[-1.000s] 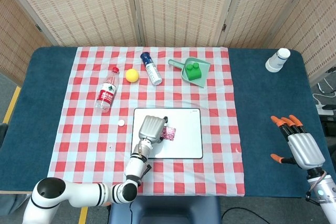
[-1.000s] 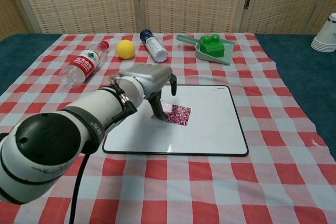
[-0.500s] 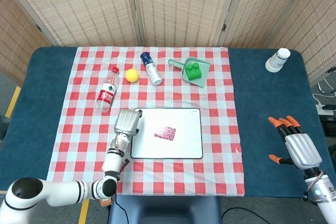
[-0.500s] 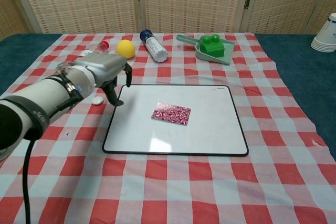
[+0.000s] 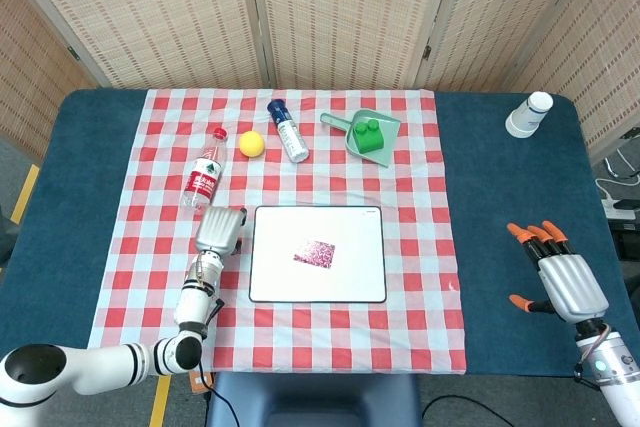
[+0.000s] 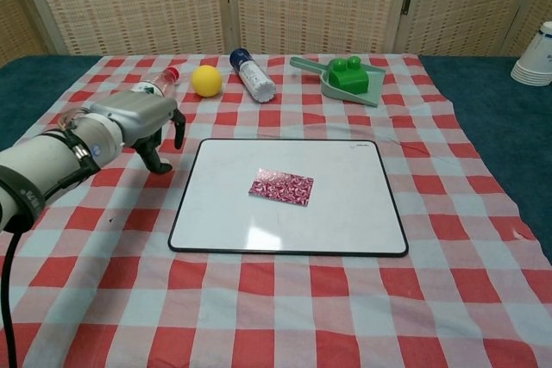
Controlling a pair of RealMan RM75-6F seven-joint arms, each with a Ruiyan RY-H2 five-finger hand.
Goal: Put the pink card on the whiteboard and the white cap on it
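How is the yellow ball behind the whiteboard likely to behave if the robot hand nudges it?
The yellow ball looks round and smooth, so it would probably roll freely on the flat checked cloth. Nothing touches it; the water bottle and the white tube lie apart on either side, so it might stop against one. It looks small, so likely light.

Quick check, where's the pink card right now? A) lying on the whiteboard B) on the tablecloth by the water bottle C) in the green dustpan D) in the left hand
A: the pink card lies flat near the middle of the whiteboard, with the left hand off to the board's side, not touching it.
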